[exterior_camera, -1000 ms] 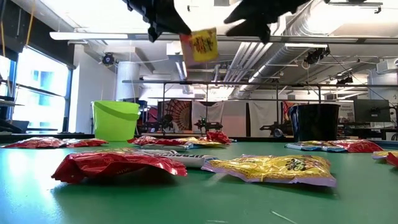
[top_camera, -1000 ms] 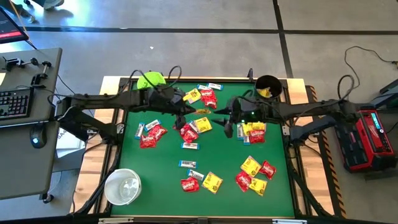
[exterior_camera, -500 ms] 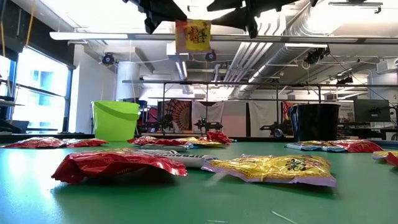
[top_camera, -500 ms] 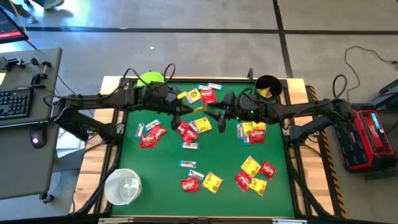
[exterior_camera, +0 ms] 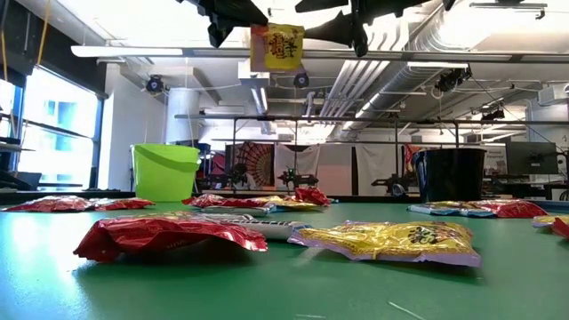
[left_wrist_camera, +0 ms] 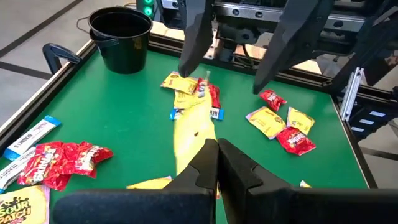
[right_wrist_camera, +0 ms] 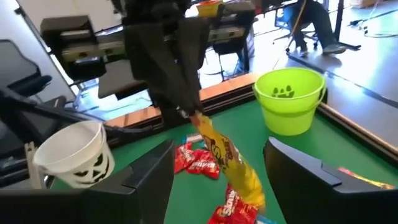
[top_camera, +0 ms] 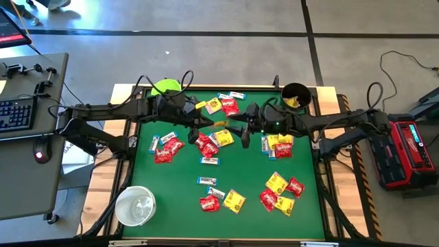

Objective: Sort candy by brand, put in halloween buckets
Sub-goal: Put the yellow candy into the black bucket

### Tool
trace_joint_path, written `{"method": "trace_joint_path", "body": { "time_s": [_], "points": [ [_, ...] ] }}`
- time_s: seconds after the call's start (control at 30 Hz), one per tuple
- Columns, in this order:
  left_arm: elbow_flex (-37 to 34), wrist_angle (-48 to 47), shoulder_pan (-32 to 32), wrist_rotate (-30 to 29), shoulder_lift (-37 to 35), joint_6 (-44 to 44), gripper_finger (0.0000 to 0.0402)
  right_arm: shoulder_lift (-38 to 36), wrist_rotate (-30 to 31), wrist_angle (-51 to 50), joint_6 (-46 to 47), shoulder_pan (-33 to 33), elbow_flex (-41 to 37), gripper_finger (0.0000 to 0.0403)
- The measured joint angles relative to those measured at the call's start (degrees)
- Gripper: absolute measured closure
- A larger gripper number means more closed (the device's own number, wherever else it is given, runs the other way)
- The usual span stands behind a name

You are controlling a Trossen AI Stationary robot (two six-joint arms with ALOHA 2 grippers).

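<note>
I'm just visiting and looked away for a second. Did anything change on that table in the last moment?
The left gripper, shut on a yellow packet, lifted it higher above the table's middle. The right gripper, open, moved in toward it until its fingers flank the packet, but it has not closed. The lime green bucket, black bucket, white bucket and the loose candy did not move.

Grey concrete floor [top_camera: 226, 41] w/ dark seams. Desk w/ keyboard [top_camera: 15, 113] off the green table's left side. Exposed ceiling ducts [exterior_camera: 462, 49], strip light [exterior_camera: 151, 52], bright window [exterior_camera: 53, 133] in bkgd.
</note>
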Motion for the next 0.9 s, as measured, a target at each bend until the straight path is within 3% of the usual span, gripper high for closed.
{"method": "trace_joint_path", "body": {
  "time_s": [0.27,0.5,0.9],
  "points": [
    [0.0,1.6,0.0,0.0,0.0,0.0,0.0401,1.1,-2.0,-1.0,-1.0,-0.1,0.0,0.0187],
    [0.1,4.9,0.0,1.2,0.0,0.0,0.0401,4.0,-2.5,1.5,0.4,-0.1,0.0,0.0226],
    [0.1,6.1,-0.1,1.2,0.0,-0.5,0.0401,4.7,-2.0,4.8,2.7,-0.5,0.0,0.0373]
  ]
}}
